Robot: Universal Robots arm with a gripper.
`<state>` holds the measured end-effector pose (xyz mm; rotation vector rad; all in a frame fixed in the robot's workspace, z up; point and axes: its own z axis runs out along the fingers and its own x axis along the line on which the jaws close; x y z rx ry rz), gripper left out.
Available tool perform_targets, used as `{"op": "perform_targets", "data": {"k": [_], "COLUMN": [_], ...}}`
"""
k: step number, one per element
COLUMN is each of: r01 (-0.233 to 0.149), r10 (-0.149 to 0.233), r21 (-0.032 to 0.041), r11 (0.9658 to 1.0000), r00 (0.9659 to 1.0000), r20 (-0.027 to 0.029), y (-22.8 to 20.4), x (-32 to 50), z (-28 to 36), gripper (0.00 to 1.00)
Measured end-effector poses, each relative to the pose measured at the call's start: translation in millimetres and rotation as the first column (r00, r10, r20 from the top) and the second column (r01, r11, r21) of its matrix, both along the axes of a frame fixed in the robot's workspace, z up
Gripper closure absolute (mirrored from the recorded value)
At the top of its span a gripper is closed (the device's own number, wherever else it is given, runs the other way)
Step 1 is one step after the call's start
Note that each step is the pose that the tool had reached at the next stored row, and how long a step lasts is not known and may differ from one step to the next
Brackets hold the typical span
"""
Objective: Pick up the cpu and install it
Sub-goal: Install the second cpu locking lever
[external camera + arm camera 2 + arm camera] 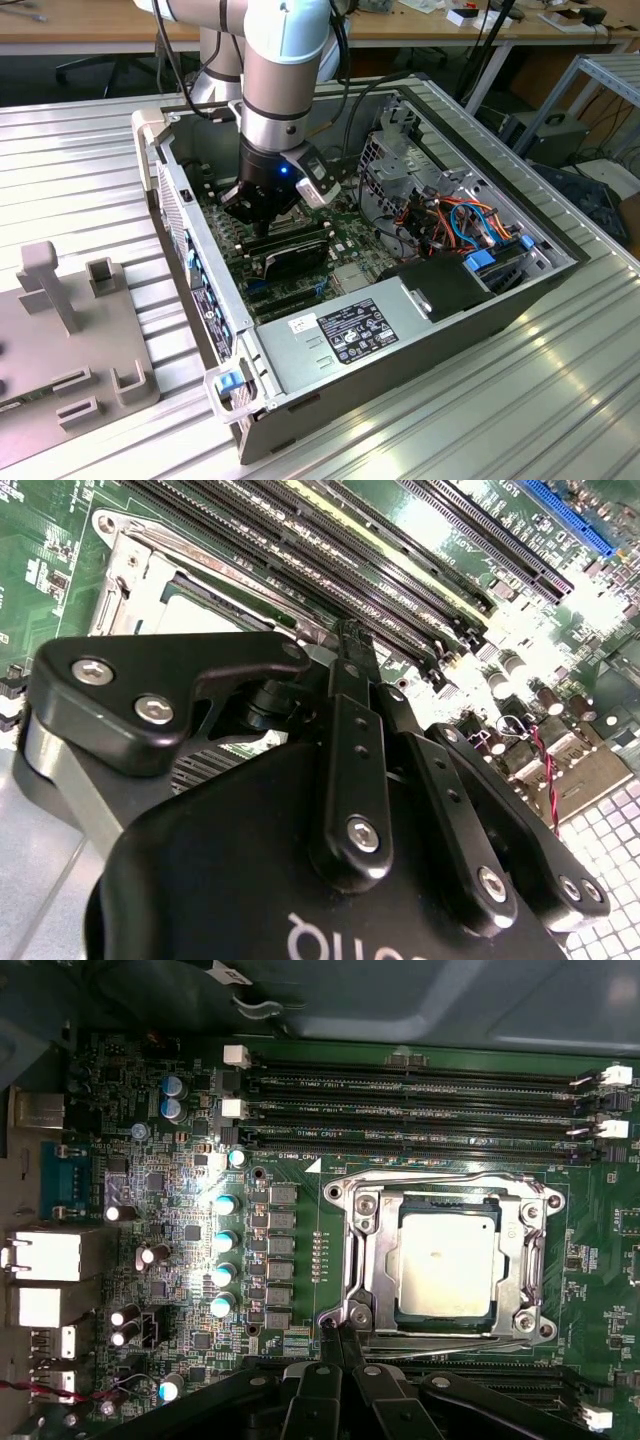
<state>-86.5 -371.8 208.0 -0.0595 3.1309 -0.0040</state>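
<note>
The cpu (447, 1263), a square chip with a silvery-tan face, lies flat in the motherboard socket, with the metal socket frame (368, 1260) around it. My gripper (335, 1336) is shut, its two thin fingers pressed together with nothing seen between them. The fingertips sit just off the frame's corner, apart from the cpu. In the second wrist view the shut gripper (350, 645) hovers over the memory slots beside the socket frame (125, 575). In the exterior view the gripper (262, 215) reaches down into the open computer case (400, 335).
Long memory slots (420, 1100) run beside the socket, and capacitors (222, 1250) and rear ports (55, 1255) stand on its other side. The case holds a power supply (350, 335), orange and blue cables (455, 225) and a drive cage (400, 165). A grey fixture (60, 340) lies at the exterior view's left.
</note>
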Motion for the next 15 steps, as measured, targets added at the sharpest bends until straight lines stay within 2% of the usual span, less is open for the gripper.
{"op": "perform_targets", "data": {"k": [9, 11, 15], "r01": [0.0, 0.0, 0.0], "r10": [0.0, 0.0, 0.0], "r21": [0.0001, 0.0014, 0.0002], "r11": [1.0, 1.0, 1.0], "r00": [1.0, 1.0, 1.0], "r20": [0.0, -0.0001, 0.0001], "y": [1.1, 3.2, 3.8], "x": [0.0, 0.0, 0.1], "z": [-3.3, -4.2, -4.5], "gripper": [0.89, 0.89, 0.89]}}
